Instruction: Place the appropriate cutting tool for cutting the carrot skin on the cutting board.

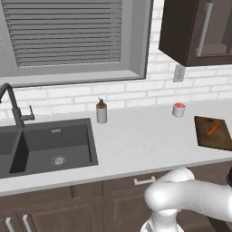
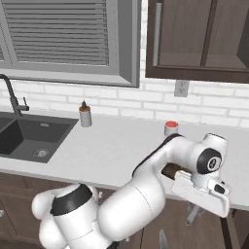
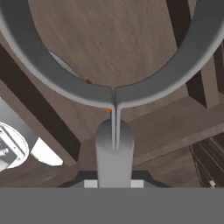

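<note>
The dark brown cutting board (image 1: 206, 137) lies at the counter's right end, and the slim orange carrot (image 1: 214, 128) rests slantwise on it. In the right base view my arm covers most of the board (image 2: 170, 171), leaving a dark sliver. My gripper (image 2: 198, 206) hangs at the counter's front edge, shut on a grey peeler (image 2: 191, 215) that points downward. In the hand view the peeler (image 3: 113, 144) stands between the fingers, its ring-shaped head arching over brown wood. Two tiny orange specks show by the ring; I cannot tell what they are.
A red-topped cup (image 1: 179, 109) stands behind the board near the wall. A soap dispenser (image 1: 101, 111) and a dark sink (image 1: 50, 147) with its faucet are to the left. A dark wall cabinet (image 1: 197, 29) hangs above. A thin grey blade-like thing (image 2: 162, 238) shows low down.
</note>
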